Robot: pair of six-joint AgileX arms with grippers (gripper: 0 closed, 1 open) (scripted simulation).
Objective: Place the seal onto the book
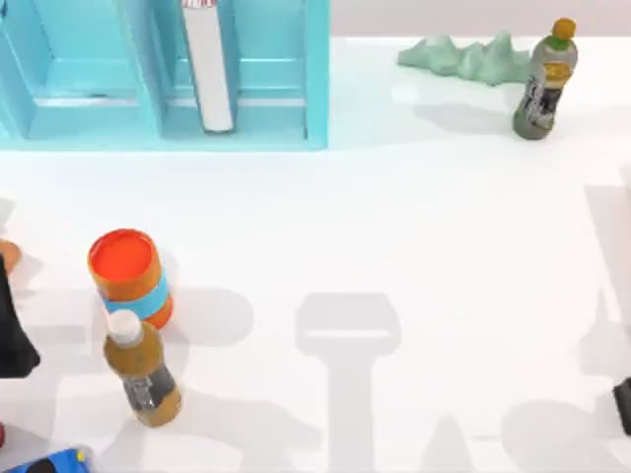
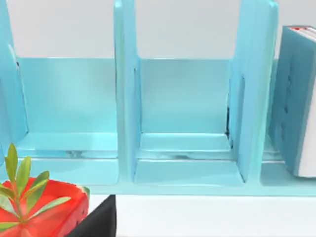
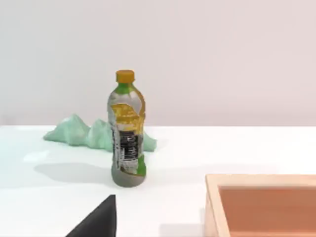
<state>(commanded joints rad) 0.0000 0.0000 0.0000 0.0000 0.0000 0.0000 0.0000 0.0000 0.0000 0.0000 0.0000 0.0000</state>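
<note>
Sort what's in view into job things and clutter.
Job: book, upright in the shelf; orange-brown bit at left edge of table, perhaps the seal.
Clutter: orange canister, brown bottle, yellow-capped bottle, green mound, potted plant, wooden box.

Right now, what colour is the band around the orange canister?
Light blue, wrapped around the lower part of the orange canister; it shows best in the top view.

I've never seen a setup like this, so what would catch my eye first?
Probably the big turquoise shelf unit along the table's far left, with a teal book standing in one bay. Next, the bright orange canister with a blue band near the left edge, a brown bottle just in front of it.
</note>
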